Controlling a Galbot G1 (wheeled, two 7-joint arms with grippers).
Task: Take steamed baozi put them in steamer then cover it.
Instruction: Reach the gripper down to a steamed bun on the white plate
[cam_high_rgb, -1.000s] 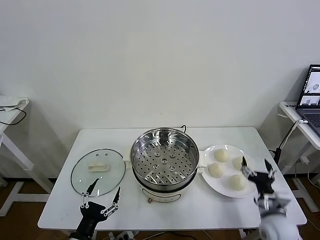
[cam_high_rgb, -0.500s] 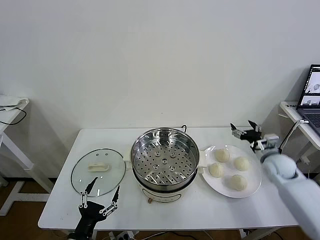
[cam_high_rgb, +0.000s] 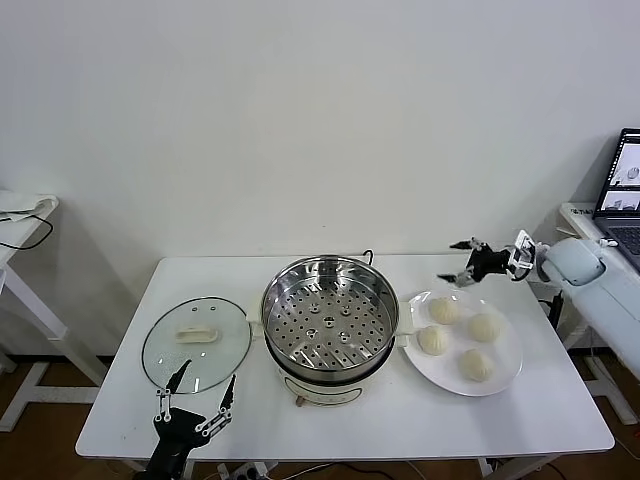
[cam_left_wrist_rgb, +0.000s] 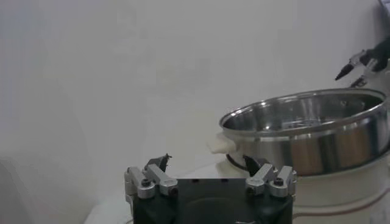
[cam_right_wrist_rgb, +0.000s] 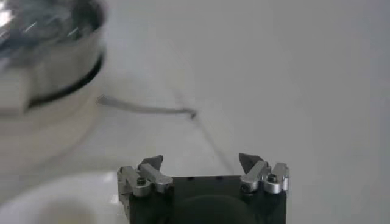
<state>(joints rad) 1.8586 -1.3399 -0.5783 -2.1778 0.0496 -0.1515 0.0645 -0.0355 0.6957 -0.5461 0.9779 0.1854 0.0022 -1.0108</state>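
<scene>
Head view: white table (cam_high_rgb: 520, 415) against plain white wall (cam_high_rgb: 300, 120); laptop (cam_high_rgb: 625, 190) far right.

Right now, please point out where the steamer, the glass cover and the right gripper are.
steamer (cam_high_rgb: 330, 318): head view, on the perforated tray inside.
cover (cam_high_rgb: 197, 335): head view, on its white handle at the centre.
right gripper (cam_high_rgb: 457, 261): head view, midway between its open fingertips, above the far edge of the plate.

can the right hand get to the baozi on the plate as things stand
Probably yes. The right hand is open, empty and raised just behind the plate; nothing lies between it and the nearest baozi. The left hand waits at the table's front edge.
</scene>
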